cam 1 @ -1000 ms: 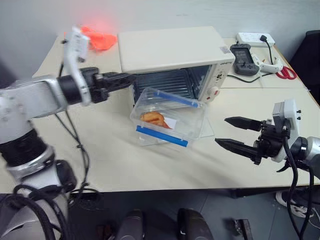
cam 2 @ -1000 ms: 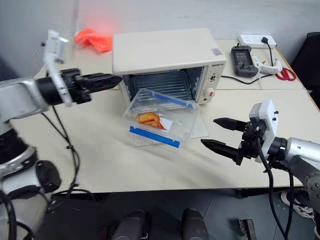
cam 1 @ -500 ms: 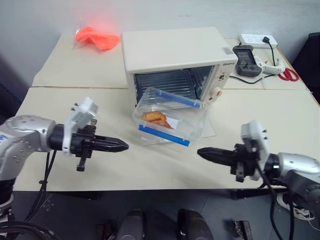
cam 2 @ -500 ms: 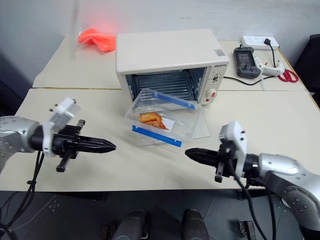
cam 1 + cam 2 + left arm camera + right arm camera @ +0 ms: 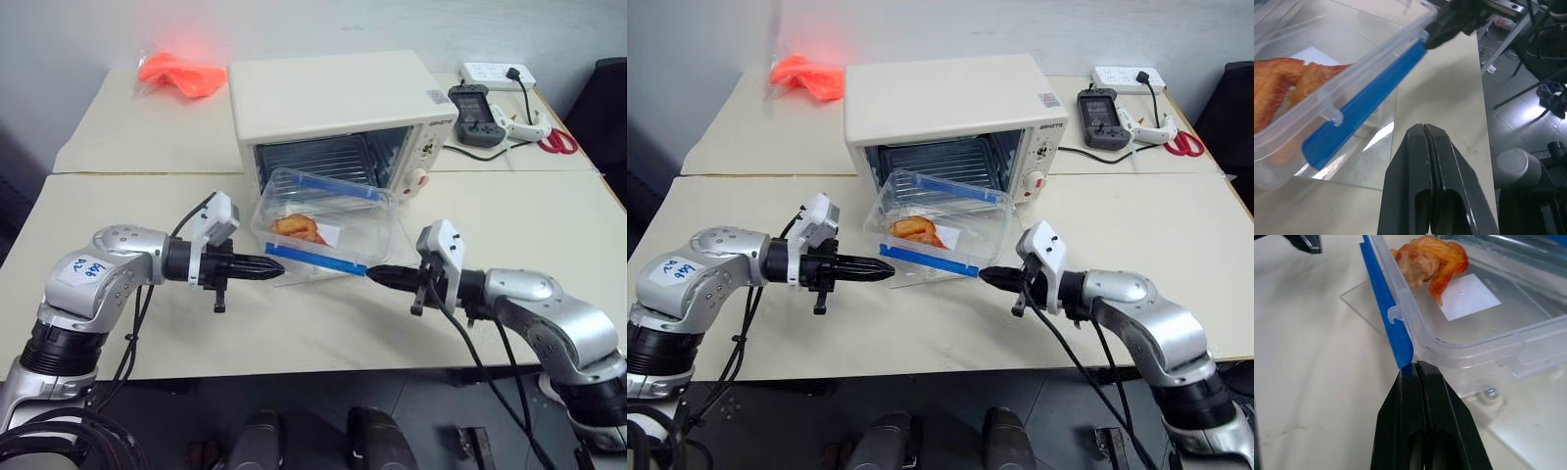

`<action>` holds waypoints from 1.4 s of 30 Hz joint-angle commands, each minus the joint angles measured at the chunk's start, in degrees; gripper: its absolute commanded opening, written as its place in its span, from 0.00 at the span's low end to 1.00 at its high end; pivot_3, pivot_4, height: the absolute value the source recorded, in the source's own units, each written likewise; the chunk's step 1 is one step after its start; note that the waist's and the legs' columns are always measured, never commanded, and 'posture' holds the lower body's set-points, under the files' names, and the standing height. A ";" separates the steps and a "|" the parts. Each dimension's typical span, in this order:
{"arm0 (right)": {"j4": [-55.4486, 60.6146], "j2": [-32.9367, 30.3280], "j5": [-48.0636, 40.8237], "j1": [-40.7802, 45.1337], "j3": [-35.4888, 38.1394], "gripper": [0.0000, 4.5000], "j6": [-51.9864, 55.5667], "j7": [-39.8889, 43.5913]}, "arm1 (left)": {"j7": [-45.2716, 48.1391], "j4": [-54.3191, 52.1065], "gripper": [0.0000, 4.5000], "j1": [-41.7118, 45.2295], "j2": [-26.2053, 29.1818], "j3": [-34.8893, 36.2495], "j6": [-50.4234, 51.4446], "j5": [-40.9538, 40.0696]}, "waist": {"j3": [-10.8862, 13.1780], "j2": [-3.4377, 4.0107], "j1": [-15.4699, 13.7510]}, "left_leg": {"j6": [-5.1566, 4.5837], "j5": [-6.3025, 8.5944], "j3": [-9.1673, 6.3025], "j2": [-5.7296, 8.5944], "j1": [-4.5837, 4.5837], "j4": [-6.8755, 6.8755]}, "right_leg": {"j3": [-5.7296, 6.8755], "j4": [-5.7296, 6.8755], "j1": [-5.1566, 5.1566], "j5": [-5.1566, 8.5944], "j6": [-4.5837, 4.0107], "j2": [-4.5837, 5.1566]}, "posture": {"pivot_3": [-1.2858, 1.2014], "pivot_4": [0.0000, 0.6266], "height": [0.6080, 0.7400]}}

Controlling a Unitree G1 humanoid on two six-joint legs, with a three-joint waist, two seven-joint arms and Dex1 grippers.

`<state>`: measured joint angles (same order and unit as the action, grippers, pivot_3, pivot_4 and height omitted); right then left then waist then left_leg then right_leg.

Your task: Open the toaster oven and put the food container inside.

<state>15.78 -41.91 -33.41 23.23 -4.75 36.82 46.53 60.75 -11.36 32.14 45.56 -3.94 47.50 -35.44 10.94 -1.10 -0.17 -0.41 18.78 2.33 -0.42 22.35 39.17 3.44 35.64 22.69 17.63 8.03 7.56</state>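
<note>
the oven door is already down, so the step in hand looks like the transfer: both arms have their tips at the near ends of the food container, apparently to pinch it between them or push it in.

the left tool (image 5: 884, 273) has its two black fingers pressed together, nothing between them, pointing toward three o'clock just off the container's near-left corner; in the left wrist view the tip sits just short of the blue clip strip (image 5: 1364, 100), and whether it touches i cannot tell.

the food container (image 5: 939, 226) rests on the lowered glass door (image 5: 409, 257) in front of the toaster oven (image 5: 950, 108), tilted, with its far edge at the oven mouth and orange-brown food showing through the clear wall. the wire rack lies behind it at twelve o'clock.

the right tool (image 5: 986, 276) is likewise closed on nothing, pointing toward nine o'clock, its tip right at the near-right end of the blue strip, seemingly touching it in the right wrist view.

the next move probably calls for both closed tips to bear on the container evenly and drive it toward twelve o'clock, level enough that its far edge clears the rack. uneven pressure could make the box twist or slide off the glass.

on the counter (image 5: 549, 211) at the far left lies an orange bag (image 5: 180, 74).
</note>
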 commanded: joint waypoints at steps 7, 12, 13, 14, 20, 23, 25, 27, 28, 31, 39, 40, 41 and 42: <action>-17.07 5.83 11.44 11.79 -2.90 0.01 -10.91 2.92 | -7.77 5.19 0.00 3.96 -6.56 -2.14 -3.84 7.14 | 0.00 0.00 0.22 | 0.05 -0.03 -0.01 0.00 0.00 0.00 | 0.06 0.02 0.01 0.00 0.00 -0.02 | 0.52 0.24 1.00; -24.47 10.94 15.81 16.45 -1.69 0.01 -16.95 -0.72 | -16.60 16.04 0.00 11.57 -14.13 -0.19 -8.85 12.32 | 0.00 0.00 0.21 | 0.07 -0.04 -0.02 0.04 0.02 0.02 | 0.12 0.03 0.00 -0.01 0.02 0.00 | 0.52 0.24 1.00; -26.65 12.66 16.62 18.01 -0.72 0.01 -18.32 -3.19 | -18.03 18.15 0.00 13.18 -15.45 0.20 -10.05 13.13 | 0.00 0.00 0.25 | 0.07 -0.04 -0.01 0.06 0.03 0.02 | 0.12 0.04 0.00 -0.02 0.03 0.01 | 0.52 0.24 1.00; -28.37 14.00 17.22 19.28 0.07 0.01 -19.34 -5.01 | -19.11 19.79 0.00 14.37 -16.48 0.54 -10.97 13.82 | 0.00 0.00 0.31 | 0.09 -0.05 -0.01 0.05 0.04 0.04 | 0.12 0.04 0.01 -0.02 0.04 0.01 | 0.52 0.24 1.00; -29.99 17.22 17.86 21.10 2.46 0.01 -22.69 -7.67 | -22.07 21.54 0.00 16.29 -19.04 2.81 -13.15 15.11 | 0.01 0.02 0.43 | 0.17 -0.09 -0.04 0.04 0.06 -0.02 | 0.26 0.10 0.05 -0.02 0.04 0.01 | 0.52 0.24 1.00; -28.50 17.38 17.79 20.48 3.47 0.01 -22.78 -7.91 | -19.43 15.74 0.00 13.20 -17.83 3.82 -10.32 12.34 | 0.01 0.02 0.54 | 0.17 -0.09 -0.03 0.04 0.07 -0.05 | 0.28 0.08 0.05 -0.02 0.04 0.02 | 0.52 0.24 1.00; -27.70 17.39 17.48 20.17 4.07 0.01 -22.19 -8.09 | -17.96 12.40 0.00 11.19 -16.83 4.51 -8.63 10.83 | 0.02 0.03 0.62 | 0.17 -0.09 -0.05 0.02 0.06 -0.05 | 0.26 0.08 0.05 -0.02 0.04 0.03 | 0.52 0.24 1.00; -26.73 17.42 17.03 19.70 4.67 0.01 -21.24 -8.16 | -16.18 8.47 0.00 8.92 -15.43 6.01 -5.99 7.91 | 0.02 0.04 0.73 | 0.18 -0.09 -0.08 0.00 0.06 -0.03 | 0.25 0.08 0.05 -0.02 0.04 0.02 | 0.52 0.24 1.00; -26.00 17.38 16.64 19.33 4.95 0.01 -20.34 -7.97 | -15.18 6.36 0.00 7.88 -14.65 7.11 -4.18 5.77 | 0.02 0.04 0.86 | 0.19 -0.10 -0.10 -0.04 0.05 -0.03 | 0.23 0.10 0.05 -0.02 0.04 0.01 | 0.52 0.24 1.00; -22.30 16.19 14.20 17.70 6.88 0.01 -16.50 -6.90 | -13.38 0.70 0.00 5.71 -11.70 11.00 2.25 -0.94 | 0.03 0.05 1.15 | 0.21 -0.11 -0.17 -0.24 0.04 -0.03 | 0.23 0.12 0.05 -0.02 0.03 -0.02 | 0.52 0.24 1.00; -6.39 3.02 6.54 6.16 12.93 0.01 -5.00 0.87 | -11.20 -5.16 0.00 4.26 -0.67 21.75 13.00 -13.20 | 0.07 0.12 0.33 | 0.18 -0.09 -0.21 -0.27 0.05 -0.07 | 0.23 0.06 0.02 -0.02 0.03 0.02 | 0.52 0.24 1.00; -4.03 1.42 5.32 3.66 14.18 0.00 -3.27 1.32 | -10.84 -5.39 0.04 3.87 1.11 22.70 13.15 -13.49 | 0.07 0.12 0.25 | 0.17 -0.09 -0.19 -0.25 0.04 -0.07 | 0.23 0.05 0.01 -0.02 0.03 0.02 | 0.52 0.24 1.00; -1.69 0.13 4.05 1.22 15.45 0.00 -1.68 1.67 | -10.43 -5.49 0.09 3.49 2.85 23.62 13.55 -14.01 | 0.07 0.12 0.25 | 0.17 -0.09 -0.19 -0.25 0.04 -0.07 | 0.22 0.02 0.00 -0.02 0.03 0.02 | 0.52 0.24 1.00; 0.93 -1.11 2.43 -1.61 16.92 0.00 0.14 2.09 | -8.83 -5.65 0.13 2.73 5.04 24.81 14.10 -15.17 | 0.07 0.12 0.24 | 0.17 -0.09 -0.18 -0.24 0.03 -0.07 | 0.22 0.01 -0.02 -0.02 0.03 0.01 | 0.52 0.24 1.00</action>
<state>12.07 -41.75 -28.09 22.65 9.48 35.04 47.60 50.18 -15.16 35.20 48.95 18.25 61.17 -48.33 11.01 -0.98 0.07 -0.24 18.69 2.16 -0.65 22.35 39.10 3.66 35.65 22.64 17.61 8.06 7.56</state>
